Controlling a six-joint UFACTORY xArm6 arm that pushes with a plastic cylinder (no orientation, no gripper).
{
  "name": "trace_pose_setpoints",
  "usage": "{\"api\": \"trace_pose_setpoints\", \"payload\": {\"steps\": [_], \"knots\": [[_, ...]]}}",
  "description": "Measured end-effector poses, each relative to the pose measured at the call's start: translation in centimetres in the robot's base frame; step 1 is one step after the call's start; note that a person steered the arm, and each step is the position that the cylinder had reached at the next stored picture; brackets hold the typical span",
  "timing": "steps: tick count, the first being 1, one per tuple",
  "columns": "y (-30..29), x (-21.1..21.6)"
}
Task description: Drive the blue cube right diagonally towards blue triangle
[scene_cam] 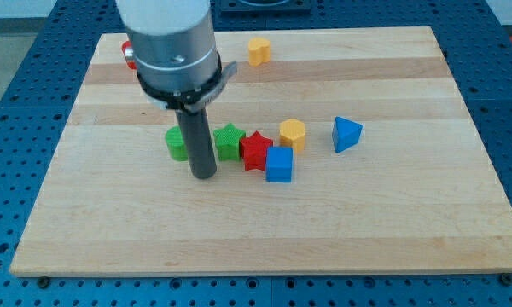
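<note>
The blue cube (279, 165) lies near the middle of the wooden board, touching the red star (256, 150) on its left. The blue triangle (346, 134) lies up and to the right of the cube, apart from it. My tip (205, 175) rests on the board to the left of the red star and well left of the blue cube, not touching the cube. The rod stands just in front of the green cylinder (177, 143).
A green star (229, 141) sits left of the red star. A yellow hexagon block (293, 135) lies above the blue cube. Another yellow block (258, 51) sits near the board's top edge. A red block (129, 55) is partly hidden behind the arm at top left.
</note>
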State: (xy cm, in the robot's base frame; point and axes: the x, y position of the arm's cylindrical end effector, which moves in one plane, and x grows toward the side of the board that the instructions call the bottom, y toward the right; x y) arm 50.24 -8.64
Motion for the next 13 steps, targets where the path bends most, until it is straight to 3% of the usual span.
{"api": "trace_pose_setpoints", "payload": {"steps": [1, 2, 5, 7, 10, 13], "knots": [[0.0, 2.3], [-2.1, -2.1], [-2.2, -4.4], [-3.9, -8.5], [-6.1, -9.0], [-2.6, -9.6]]}}
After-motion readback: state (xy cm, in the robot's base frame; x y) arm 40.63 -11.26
